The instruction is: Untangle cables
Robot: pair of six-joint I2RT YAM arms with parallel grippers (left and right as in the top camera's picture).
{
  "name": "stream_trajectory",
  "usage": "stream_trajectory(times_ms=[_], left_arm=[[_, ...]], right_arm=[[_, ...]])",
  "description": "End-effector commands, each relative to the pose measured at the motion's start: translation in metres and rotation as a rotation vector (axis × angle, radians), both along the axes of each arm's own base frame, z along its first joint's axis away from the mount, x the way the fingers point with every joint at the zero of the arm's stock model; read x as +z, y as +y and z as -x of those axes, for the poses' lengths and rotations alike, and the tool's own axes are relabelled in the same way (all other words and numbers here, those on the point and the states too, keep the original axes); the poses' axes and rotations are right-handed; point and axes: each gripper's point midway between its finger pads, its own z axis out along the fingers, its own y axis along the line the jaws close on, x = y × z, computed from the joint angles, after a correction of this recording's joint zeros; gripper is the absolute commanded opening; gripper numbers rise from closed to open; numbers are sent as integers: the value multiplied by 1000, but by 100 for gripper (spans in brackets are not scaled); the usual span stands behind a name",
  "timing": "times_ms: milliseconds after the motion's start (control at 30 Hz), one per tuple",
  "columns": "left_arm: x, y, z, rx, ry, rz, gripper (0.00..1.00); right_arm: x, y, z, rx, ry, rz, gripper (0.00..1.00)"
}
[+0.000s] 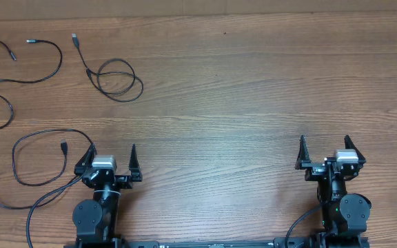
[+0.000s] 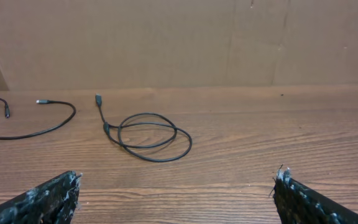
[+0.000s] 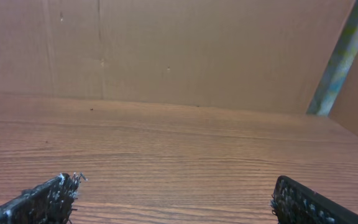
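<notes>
Wooden table [image 1: 253, 83], thin black cables [image 1: 119, 79] seemingly separate, looped

The overhead camera looks straight down on the wooden table [image 1: 253, 89], both arms at the frame's near edge. The left wrist camera sits low over the table, facing a brown back wall [image 2: 179, 37] between its own fingertips [image 2: 55, 193]; it shares the coiled cable [image 2: 148, 134] with the overhead view [image 1: 119, 79]. The right wrist camera faces the same wall, equally low, over bare table.
</notes>
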Motion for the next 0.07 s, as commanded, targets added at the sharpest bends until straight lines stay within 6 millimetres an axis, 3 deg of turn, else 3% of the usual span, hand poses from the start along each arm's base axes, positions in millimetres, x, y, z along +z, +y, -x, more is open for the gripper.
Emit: stream_trajectory(times_ms=[0,33], left_arm=[[-2,-1,0,-9,2,-18,100],[-2,-1,0,-9,2,-18,100]], right_arm=[[-2,0,0,2,-4,4,100],[-2,0,0,2,-4,4,100]])
